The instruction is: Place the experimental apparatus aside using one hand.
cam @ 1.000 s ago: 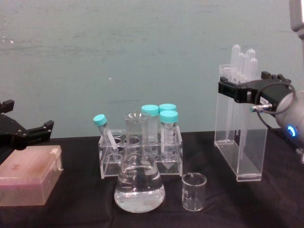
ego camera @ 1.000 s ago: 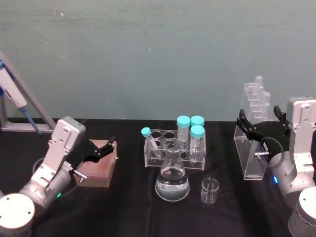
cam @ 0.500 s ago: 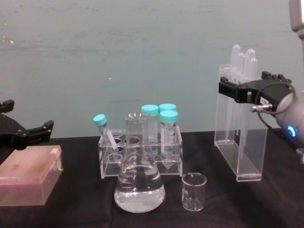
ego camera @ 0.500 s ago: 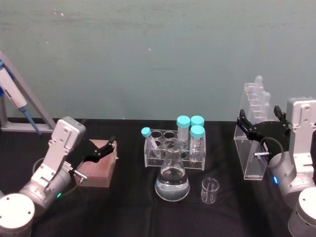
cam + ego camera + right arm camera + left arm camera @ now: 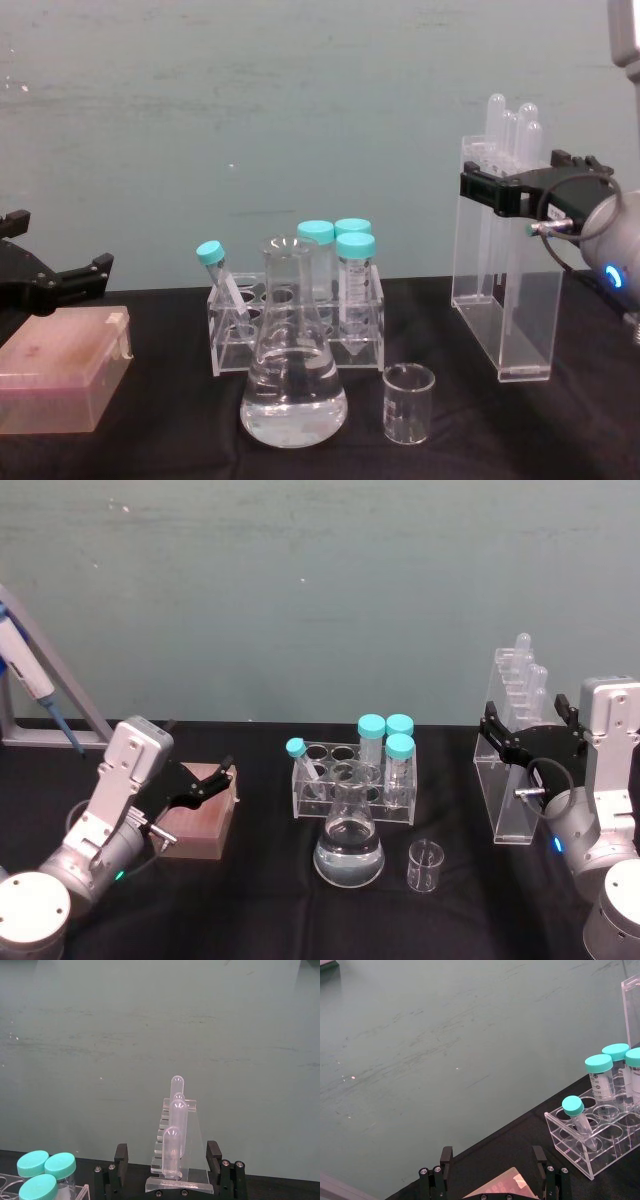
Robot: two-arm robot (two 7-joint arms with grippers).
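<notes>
The right gripper (image 5: 167, 1147) stood wide open astride the upper part of the clear acrylic stand (image 5: 510, 795), one black finger on either side. In the right wrist view a gap showed between each finger and the stand's walls, so it grasped nothing. The stand stood upright on the black table (image 5: 260, 905) at the robot's right, well apart from the other glassware, with long round-topped tubes (image 5: 507, 125) rising out of its top. In the chest view the gripper's black body crossed in front of the stand and hid the middle of the tubes, and the right wrist view cut the stand off below its top plate.

The conical flask (image 5: 349, 852), partly filled with clear liquid, stood at the middle front of the table with the small empty beaker (image 5: 425, 867) just beside it on the right. Behind them stood a clear tube rack (image 5: 345, 785) holding teal-capped tubes; the flask hid part of its front.

The left gripper (image 5: 222, 778) hung released over the far corner of a pinkish box (image 5: 60, 385) at the left. A blue pipette (image 5: 28, 675) on a grey stand was cut off by the head view's left edge.
</notes>
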